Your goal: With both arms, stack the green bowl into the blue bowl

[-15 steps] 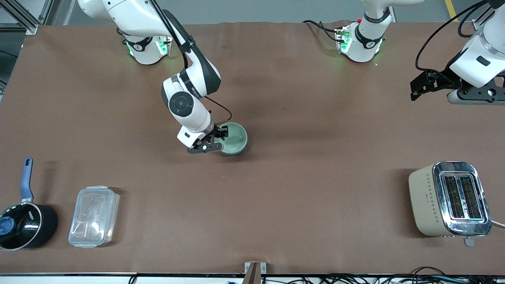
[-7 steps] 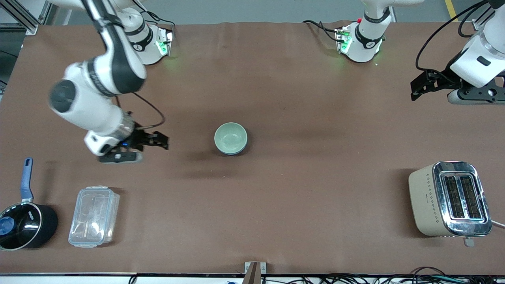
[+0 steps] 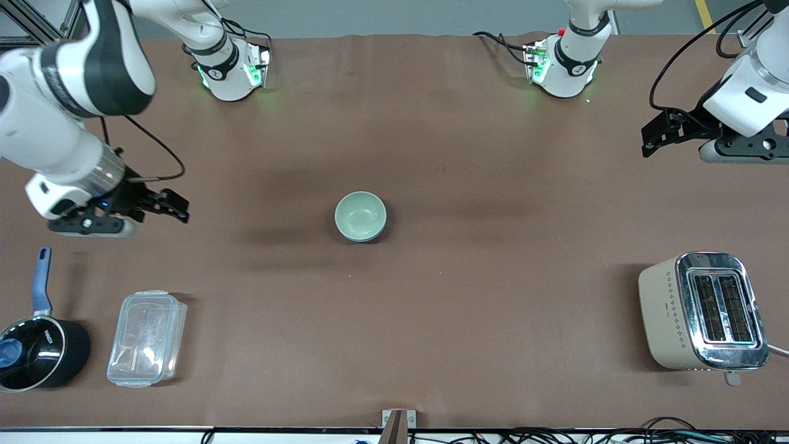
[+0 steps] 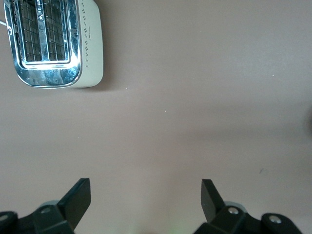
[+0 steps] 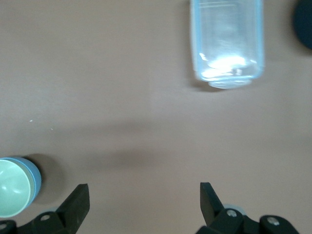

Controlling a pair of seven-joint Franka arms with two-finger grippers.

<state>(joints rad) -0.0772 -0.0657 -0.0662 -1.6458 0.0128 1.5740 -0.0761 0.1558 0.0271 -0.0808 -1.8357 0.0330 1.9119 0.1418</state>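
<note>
I see green bowl nested in blue bowl mid-table, nearer R arm. Right gripper empty, jaws apart, over the table toward the R arm's end. Left gripper apart, waits.

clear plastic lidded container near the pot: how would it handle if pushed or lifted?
The clear rectangular plastic container looks empty and thin-walled, so it is probably light and would skid on the brown table cover rather than tip, lying low and flat. Its smooth glossy lid, glinting in the right wrist view, may be slippery, and the walls could flex under the fingers.
</note>
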